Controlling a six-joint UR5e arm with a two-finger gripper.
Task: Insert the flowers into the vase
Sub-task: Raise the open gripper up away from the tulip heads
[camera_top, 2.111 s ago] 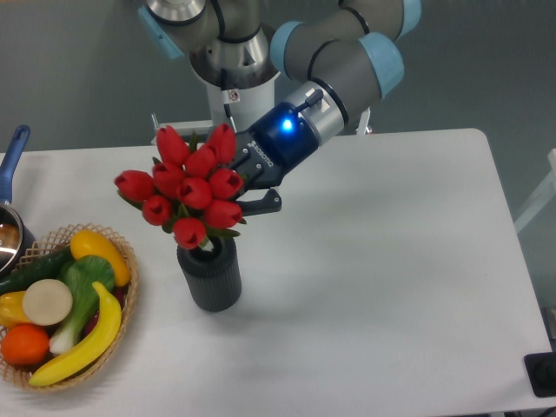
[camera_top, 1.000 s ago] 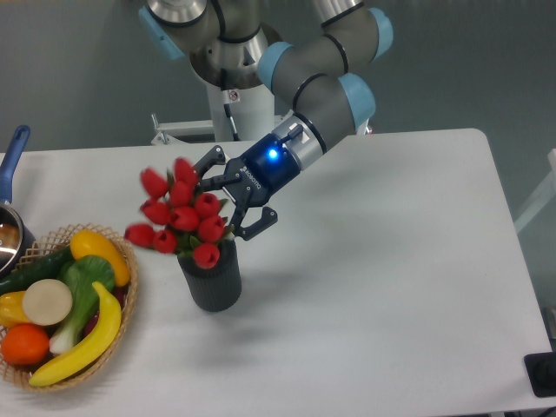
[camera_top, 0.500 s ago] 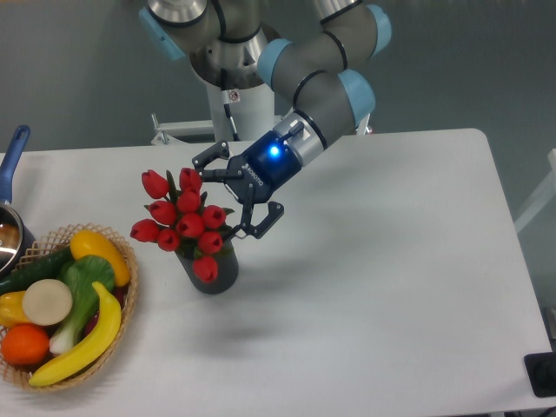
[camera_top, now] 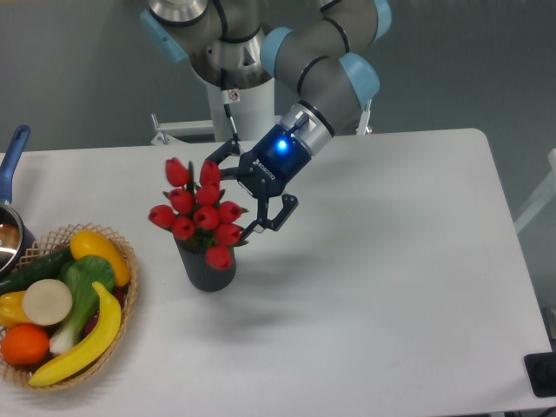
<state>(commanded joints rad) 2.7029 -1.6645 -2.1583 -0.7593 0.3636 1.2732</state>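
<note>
About ten flowers (camera_top: 200, 212) in one vase (camera_top: 206, 268), one released hand (camera_top: 254, 193) apparently just beside.

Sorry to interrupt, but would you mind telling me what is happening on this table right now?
The robot arm is putting a bunch of red tulips into a dark grey vase. The tulips now stand in the vase, leaning slightly. The tool is open right beside the bunch, its fingers spread and apparently not gripping. A wicker basket of toy fruit and vegetables sits to the left.

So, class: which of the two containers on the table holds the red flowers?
The dark grey ribbed vase, beside the pincer; the wicker basket holds toy produce.
</note>
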